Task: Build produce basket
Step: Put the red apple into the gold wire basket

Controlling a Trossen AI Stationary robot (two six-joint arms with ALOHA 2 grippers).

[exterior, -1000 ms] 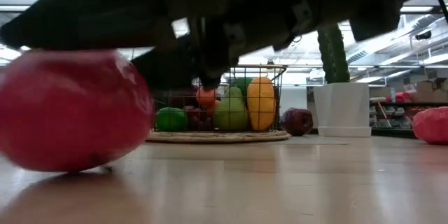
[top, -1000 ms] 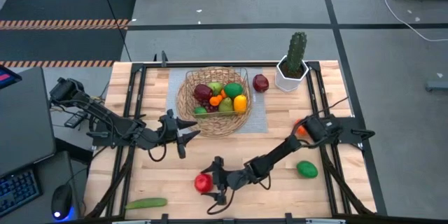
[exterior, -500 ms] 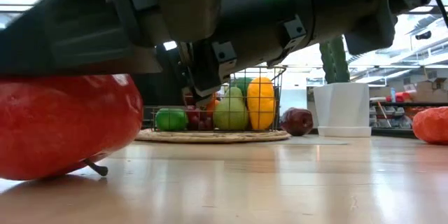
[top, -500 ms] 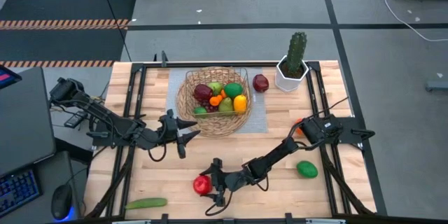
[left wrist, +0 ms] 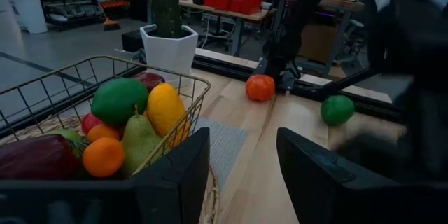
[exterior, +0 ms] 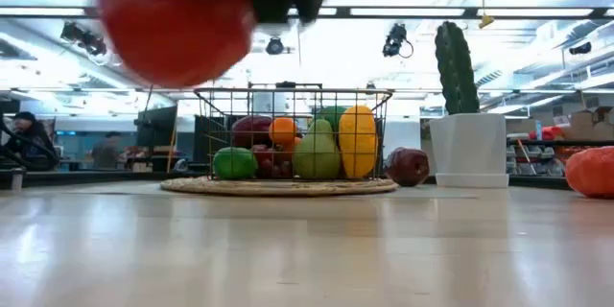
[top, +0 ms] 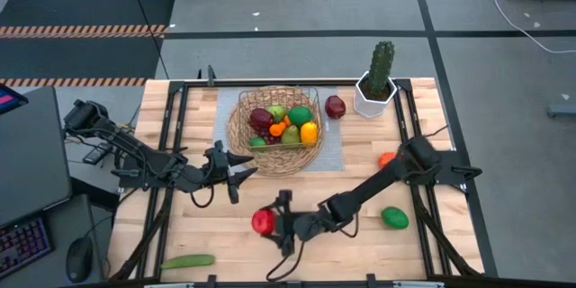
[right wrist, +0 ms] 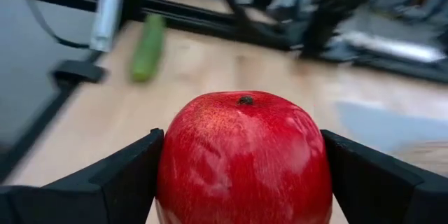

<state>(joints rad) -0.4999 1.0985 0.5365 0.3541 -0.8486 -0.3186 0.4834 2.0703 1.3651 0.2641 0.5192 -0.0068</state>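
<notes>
Carrying the red apple (top: 262,222) clamped in the right gripper (top: 273,223), clear the basket (top: 241,145) rim before releasing; left gripper (top: 245,166) waits beside it, fingers spread.

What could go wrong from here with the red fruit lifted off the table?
1. The right end effector holds the round, smooth red fruit only by its sides; it could slip out in transit.
2. The basket is already piled with produce, so a drop might roll off.
3. The left end effector waits beside the basket, near the likely path.
</notes>
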